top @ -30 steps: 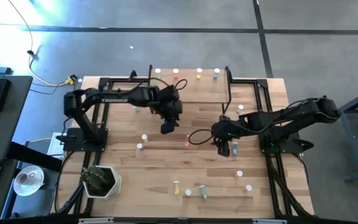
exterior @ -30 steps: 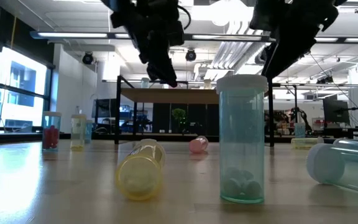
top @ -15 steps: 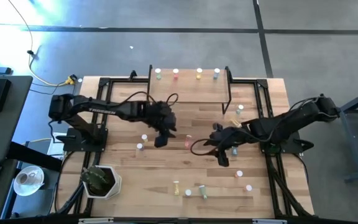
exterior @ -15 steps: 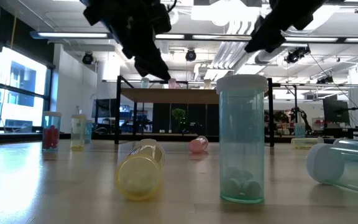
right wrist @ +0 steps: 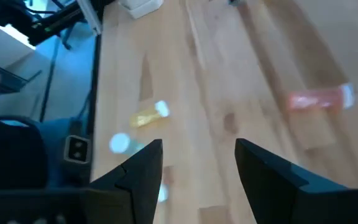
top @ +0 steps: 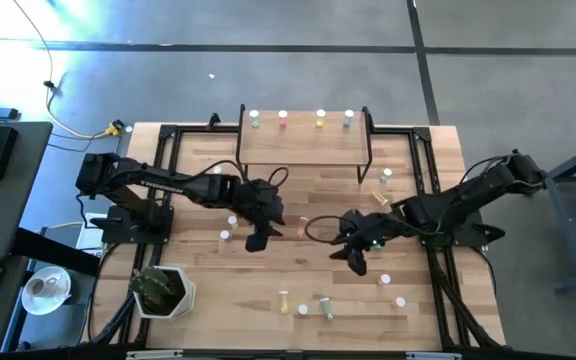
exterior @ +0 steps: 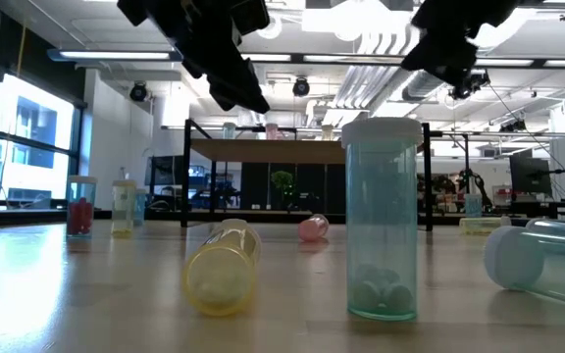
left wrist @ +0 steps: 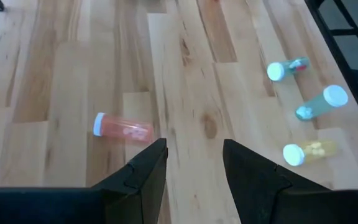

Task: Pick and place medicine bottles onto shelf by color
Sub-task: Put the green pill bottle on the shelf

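The shelf (top: pixel 305 140) stands at the table's far middle with a green, a red, a yellow and a blue bottle along its far edge. Other medicine bottles stand or lie scattered on the table. A pink bottle (top: pixel 302 226) lies on its side between my two grippers; it shows in the left wrist view (left wrist: pixel 124 129) and the right wrist view (right wrist: pixel 319 99). My left gripper (top: pixel 258 238) hovers open just left of it. My right gripper (top: pixel 353 258) hovers open to its right and nearer. Neither has anything between its fingers.
Near the front edge a teal bottle (exterior: pixel 382 221) stands beside a lying yellow one (exterior: pixel 224 267) and another lying bottle (exterior: pixel 547 260). Two bottles (top: pixel 228 228) stand left of my left gripper, more (top: pixel 381 186) lie right of the shelf. A potted plant (top: pixel 161 290) sits front left.
My left gripper has come away from the shelf's front toward the table's near edge, staying open. My right gripper has also shifted toward the near edge and a little left, rolling about its own axis, still open. No bottle has moved.
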`<action>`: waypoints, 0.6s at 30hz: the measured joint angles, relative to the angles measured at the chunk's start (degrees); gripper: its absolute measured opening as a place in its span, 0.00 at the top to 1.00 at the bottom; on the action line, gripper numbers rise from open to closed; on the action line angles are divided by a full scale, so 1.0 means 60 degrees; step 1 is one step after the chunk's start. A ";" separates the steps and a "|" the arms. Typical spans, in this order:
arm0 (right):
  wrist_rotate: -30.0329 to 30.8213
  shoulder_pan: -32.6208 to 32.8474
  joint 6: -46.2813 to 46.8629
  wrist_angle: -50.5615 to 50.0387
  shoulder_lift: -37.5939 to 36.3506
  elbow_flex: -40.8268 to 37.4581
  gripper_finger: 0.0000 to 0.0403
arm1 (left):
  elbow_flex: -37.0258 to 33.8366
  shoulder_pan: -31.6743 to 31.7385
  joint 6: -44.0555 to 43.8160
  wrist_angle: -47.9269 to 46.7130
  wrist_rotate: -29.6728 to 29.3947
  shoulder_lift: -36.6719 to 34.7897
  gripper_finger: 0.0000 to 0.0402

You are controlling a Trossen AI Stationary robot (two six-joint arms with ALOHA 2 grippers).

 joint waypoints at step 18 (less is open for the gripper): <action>0.0824 0.1831 0.3208 -0.1231 0.1813 0.1726 0.52 | -0.0014 -0.0992 -0.0733 -0.1202 -0.1487 -0.0414 0.63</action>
